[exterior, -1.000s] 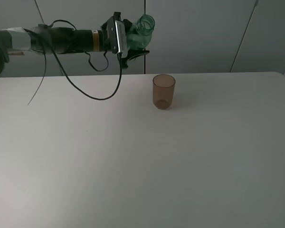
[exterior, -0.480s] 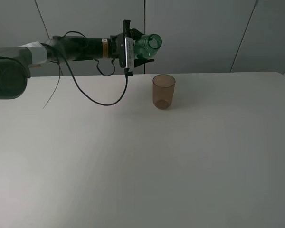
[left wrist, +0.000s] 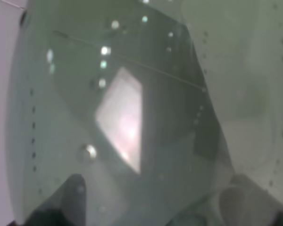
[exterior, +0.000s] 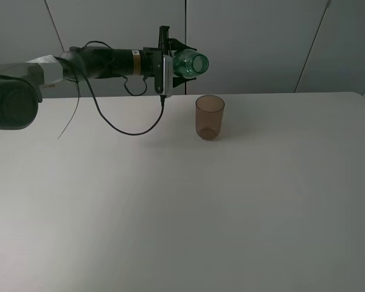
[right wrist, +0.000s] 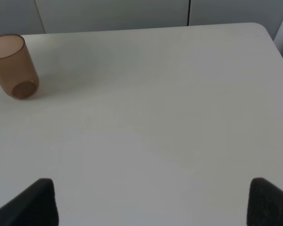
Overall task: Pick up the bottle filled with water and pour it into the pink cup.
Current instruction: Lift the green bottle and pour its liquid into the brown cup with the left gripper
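Now, with the left gripper (exterior: 176, 62) clamped on the bottle (exterior: 187, 66), lowered and tipped over the last second from a mouth-up slant to nearly level. Hanging above and just left of the pink cup (exterior: 210, 117), mouth short of its rim. Likely needs a little more reach, then tilting, before pouring.

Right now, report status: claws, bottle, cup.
Left claw shut on bottle, tipped sideways in the air near cup. Right claw open, empty. Cup upright on table, nothing between.
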{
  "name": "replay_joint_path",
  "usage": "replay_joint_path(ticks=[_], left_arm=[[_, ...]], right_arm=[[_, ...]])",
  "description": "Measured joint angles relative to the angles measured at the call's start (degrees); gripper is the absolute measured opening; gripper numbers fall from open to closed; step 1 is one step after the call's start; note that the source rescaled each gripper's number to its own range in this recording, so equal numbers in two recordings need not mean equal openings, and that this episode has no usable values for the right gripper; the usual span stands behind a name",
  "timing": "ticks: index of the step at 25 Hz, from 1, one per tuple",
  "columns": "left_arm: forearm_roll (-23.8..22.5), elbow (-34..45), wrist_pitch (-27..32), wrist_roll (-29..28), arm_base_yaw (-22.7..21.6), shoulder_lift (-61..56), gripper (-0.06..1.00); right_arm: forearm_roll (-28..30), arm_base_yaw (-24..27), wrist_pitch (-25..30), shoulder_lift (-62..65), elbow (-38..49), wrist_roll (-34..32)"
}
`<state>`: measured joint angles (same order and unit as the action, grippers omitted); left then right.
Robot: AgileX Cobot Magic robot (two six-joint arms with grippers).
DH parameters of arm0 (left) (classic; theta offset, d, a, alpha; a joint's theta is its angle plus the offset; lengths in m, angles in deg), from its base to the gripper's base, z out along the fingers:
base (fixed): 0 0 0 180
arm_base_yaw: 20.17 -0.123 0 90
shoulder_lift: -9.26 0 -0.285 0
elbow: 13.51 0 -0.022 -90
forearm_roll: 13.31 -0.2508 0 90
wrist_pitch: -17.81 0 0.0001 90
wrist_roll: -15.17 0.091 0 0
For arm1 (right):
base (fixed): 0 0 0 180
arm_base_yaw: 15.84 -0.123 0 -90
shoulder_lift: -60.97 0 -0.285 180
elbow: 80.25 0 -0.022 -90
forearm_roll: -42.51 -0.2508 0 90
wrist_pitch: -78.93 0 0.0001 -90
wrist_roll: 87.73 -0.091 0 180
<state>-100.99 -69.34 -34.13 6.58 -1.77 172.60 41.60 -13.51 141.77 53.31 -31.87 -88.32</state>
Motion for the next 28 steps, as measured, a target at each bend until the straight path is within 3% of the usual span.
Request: replay_joint_path(ticks=[28], left_arm=[[-0.3,-0.1,7.0,14.5,1.8,0.8,0.00]], right_arm=[[0.0,0.0,0.0,0.0,0.0,0.0]])
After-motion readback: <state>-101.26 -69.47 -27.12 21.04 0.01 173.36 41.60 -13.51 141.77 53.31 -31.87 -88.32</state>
